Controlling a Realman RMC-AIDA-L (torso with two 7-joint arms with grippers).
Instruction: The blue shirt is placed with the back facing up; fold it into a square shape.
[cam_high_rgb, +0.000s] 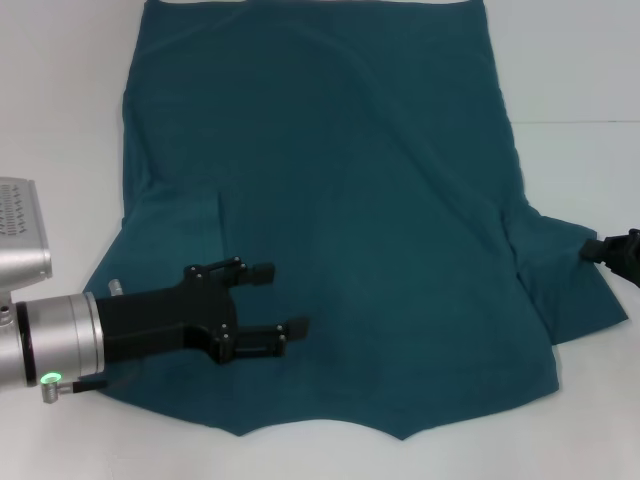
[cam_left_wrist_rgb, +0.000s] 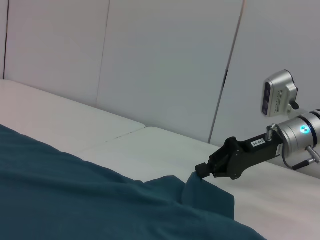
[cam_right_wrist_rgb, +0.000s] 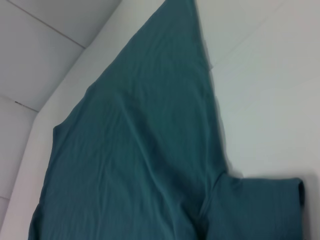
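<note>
- The blue shirt (cam_high_rgb: 330, 200) lies spread flat on the white counter (cam_high_rgb: 580, 60), filling most of the head view; its long axis runs from the top edge of the frame down to the scalloped edge at the bottom centre.
- The left gripper (cam_high_rgb: 285, 300) sits at the lower left of the frame, over the cloth, its two black fingers (cam_high_rgb: 262, 271) apart with nothing between them.
- The right gripper (cam_high_rgb: 600, 250) shows at the right edge, at mid height, clamped on the outer edge of the shirt's sleeve; the left wrist view shows the same gripper (cam_left_wrist_rgb: 200, 171) pinching a raised peak of cloth.
- The relation that matters: the sleeve lies directly at the right gripper and must travel leftward across the frame, crosswise to the shirt's long axis, so the right arm is plainly the nearer one for this fold.
- Judged from this, the shirt is still unfolded and the first side fold is only being started.
</note>
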